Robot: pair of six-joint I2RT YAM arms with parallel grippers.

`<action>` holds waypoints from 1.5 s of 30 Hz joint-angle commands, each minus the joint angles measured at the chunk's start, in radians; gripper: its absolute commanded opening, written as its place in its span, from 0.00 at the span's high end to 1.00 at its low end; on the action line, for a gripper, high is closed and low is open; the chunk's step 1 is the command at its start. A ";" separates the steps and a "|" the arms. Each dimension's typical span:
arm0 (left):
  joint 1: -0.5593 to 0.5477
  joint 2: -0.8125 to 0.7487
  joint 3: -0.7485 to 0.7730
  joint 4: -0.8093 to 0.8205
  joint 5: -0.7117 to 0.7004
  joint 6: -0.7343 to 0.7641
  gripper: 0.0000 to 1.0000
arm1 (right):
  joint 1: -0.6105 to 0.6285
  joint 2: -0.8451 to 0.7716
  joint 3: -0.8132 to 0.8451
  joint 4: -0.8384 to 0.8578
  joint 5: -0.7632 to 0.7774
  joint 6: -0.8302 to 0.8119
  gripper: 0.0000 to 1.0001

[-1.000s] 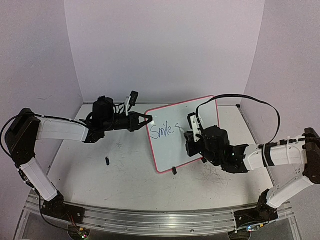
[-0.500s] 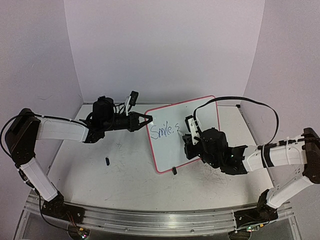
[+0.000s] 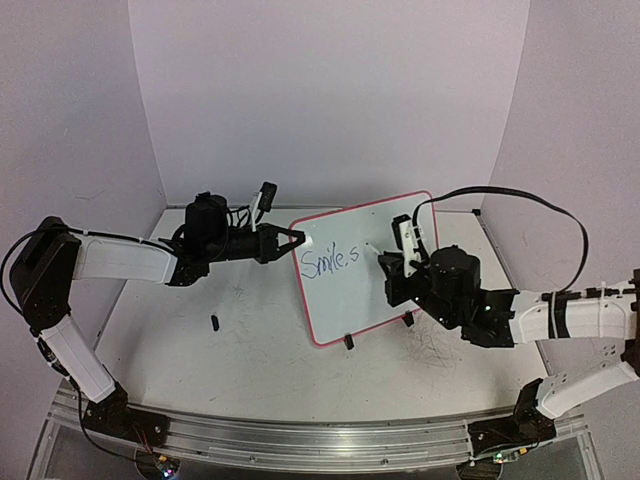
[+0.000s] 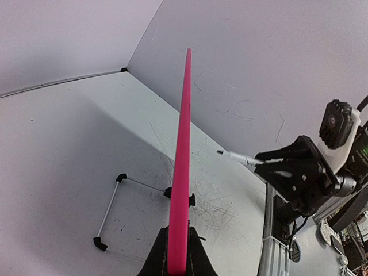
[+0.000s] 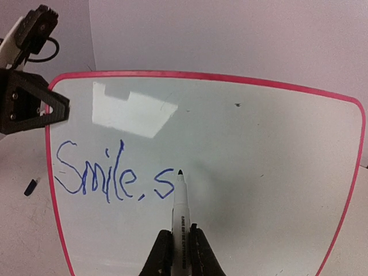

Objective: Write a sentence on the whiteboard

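I'm mid-sentence. The board stands upright on the bench, and the writing reads "Smile, s" so far, so the second word is barely begun. My left hand is pressed together on the board's pink rim at its left edge, steadying it. My right hand pinches the marker, whose tip points at the board just right of the "s". In the left wrist view a gap shows between tip and surface. Next, I reckon, the tip must touch down beside the "s" and draw a "p", lightly enough not to push the board over.
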 commanded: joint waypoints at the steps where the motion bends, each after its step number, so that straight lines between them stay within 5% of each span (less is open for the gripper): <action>1: -0.008 0.013 0.004 -0.102 0.006 0.080 1.00 | -0.050 -0.067 -0.053 0.043 -0.079 -0.012 1.00; 45: -0.009 -0.011 -0.021 -0.120 -0.022 0.066 1.00 | -0.047 0.063 0.017 0.069 -0.077 -0.061 1.00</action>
